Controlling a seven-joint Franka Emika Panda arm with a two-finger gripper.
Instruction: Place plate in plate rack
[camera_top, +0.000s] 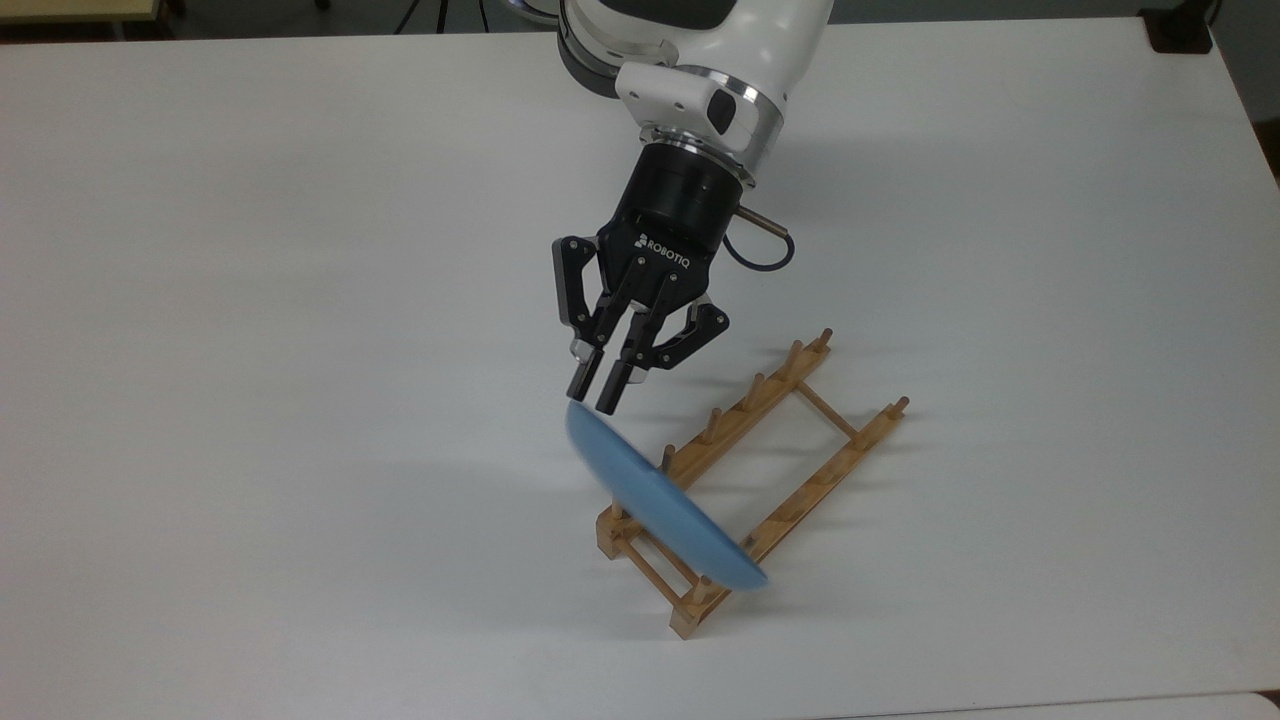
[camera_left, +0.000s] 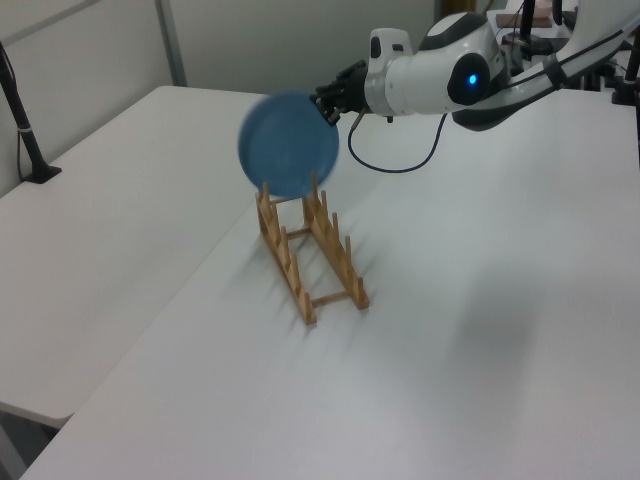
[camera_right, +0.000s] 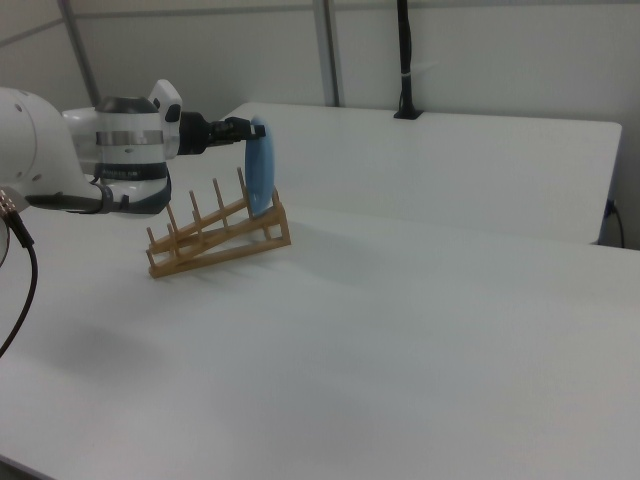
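The light-blue plate (camera_top: 655, 500) stands on edge and tilted in the wooden plate rack (camera_top: 830, 470), between pegs at the rack's end nearest the top view's bottom. My gripper (camera_top: 595, 392) hovers just beside the plate's upper rim, open, with a narrow gap between its fingers and nothing held. In the left view the plate (camera_left: 290, 145) looks blurred over the far end of the rack (camera_left: 330, 255), with the gripper (camera_left: 325, 100) at its upper right. In the right view the plate (camera_right: 260, 165) leans in the rack (camera_right: 215, 240) beside the gripper (camera_right: 245, 130).
The rack sits on a wide white table (camera_top: 250, 300). A black cable loop (camera_top: 760, 255) hangs by my wrist. A black post (camera_left: 25, 130) stands at the table's edge on the left view's left, and a black pole (camera_right: 405, 60) rises at the right view's back.
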